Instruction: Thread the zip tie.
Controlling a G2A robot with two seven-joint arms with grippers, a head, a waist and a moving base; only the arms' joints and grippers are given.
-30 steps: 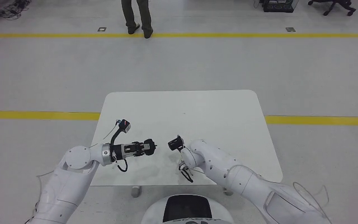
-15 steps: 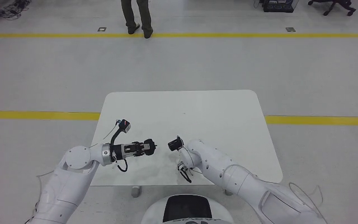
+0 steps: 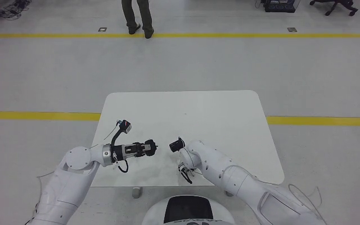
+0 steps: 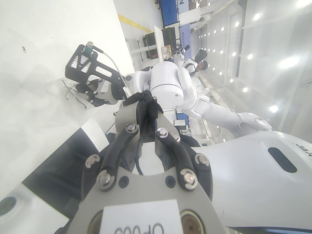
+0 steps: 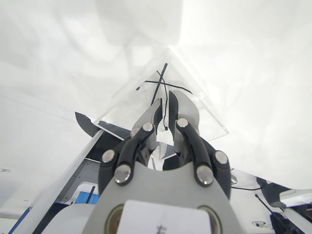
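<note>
Zip tie (image 5: pixel 166 103) – thin, black – lies in the narrow gap between the right gripper's (image 5: pixel 166 96) fingers; its small head end sits deeper in, toward the palm; its other end runs out past the fingertips. The fingers are parted only slightly, each pad a little off the strand, so nothing is clamped yet.

Just beyond the fingertips, loose zip ties (image 5: pixel 158 81) cross one another in an X; seen from the left wrist, the same loose zip ties (image 4: pixel 70 93) are a small dark tangle just beside the right gripper.

All of them rest in a clear tray (image 5: pixel 207 113) with low see-through walls; the tray sits at the near edge of the white table (image 3: pixel 214 112), close to the robot.

From above, the right gripper (image 3: pixel 184 171) points down into that spot at the near edge.

Left gripper (image 3: pixel 152 147) hangs over the near left part of the table, turned sideways toward the right arm's wrist, near it but apart. Left gripper's (image 4: pixel 145 98) dark pads are pressed together at the tips; a thin black strand (image 4: pixel 142 132) runs from between them back toward the palm – cannot tell whether it is a tie.
</note>
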